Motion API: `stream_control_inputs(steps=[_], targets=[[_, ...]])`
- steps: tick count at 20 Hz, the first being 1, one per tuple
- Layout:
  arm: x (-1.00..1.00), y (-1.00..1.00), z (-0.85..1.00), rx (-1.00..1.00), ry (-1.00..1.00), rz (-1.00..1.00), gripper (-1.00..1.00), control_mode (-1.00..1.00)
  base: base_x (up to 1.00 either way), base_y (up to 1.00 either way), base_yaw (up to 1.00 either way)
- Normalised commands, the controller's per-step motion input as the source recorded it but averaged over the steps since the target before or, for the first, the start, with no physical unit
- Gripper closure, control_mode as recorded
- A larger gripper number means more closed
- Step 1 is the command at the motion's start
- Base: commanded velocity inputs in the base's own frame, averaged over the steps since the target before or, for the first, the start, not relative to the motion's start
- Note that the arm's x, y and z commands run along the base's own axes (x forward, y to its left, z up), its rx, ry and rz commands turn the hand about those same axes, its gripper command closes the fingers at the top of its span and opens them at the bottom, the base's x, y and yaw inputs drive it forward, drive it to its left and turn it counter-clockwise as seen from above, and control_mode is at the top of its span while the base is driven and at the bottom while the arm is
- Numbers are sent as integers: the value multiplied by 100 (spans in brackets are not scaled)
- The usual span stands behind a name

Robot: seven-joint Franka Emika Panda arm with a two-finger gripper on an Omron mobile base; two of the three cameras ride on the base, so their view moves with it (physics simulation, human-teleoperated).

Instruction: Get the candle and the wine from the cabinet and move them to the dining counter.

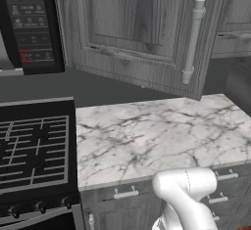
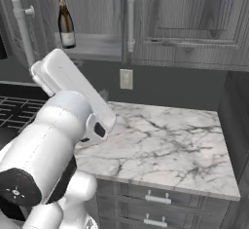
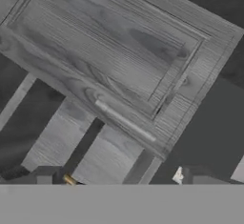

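Note:
The wine [image 2: 65, 21], a dark bottle with a gold-foil neck and a pale label, stands upright on the lowest shelf of the open cabinet [image 2: 97, 45], near its left side. The cabinet door [image 1: 137, 28] hangs swung open over the worktop, its long pale handle [image 1: 193, 40] facing me. In the hand view the cabinet [image 3: 109, 42] appears tilted, and a small gold tip [image 3: 70, 180] at the bottom edge looks like the bottle's neck. My arm [image 2: 73, 101] rises below and in front of the open compartment. The candle and the dining counter are out of view.
A marble worktop [image 1: 162, 131] with drawer fronts lies under the cabinet. A black stove [image 1: 34, 150] adjoins it on the left, with a microwave [image 1: 29, 23] above. A wall outlet [image 2: 126, 79] sits on the dark backsplash. Closed cabinet doors [image 2: 189, 18] continue to the right.

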Motion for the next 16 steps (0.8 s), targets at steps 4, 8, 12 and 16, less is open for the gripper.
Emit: stream_control_inputs(steps=[4, 8, 12, 16], targets=[[42, -48, -65, 39, 10, 28, -100, -100, 0, 0, 0], [44, -31, -51, 28, 18, 25, -100, -100, 0, 0, 0], [76, -10, -37, 22, 17, 19, -100, -100, 0, 0, 0], [97, 0, -9, 16, 19, 17, -100, -100, 0, 0, 0]])
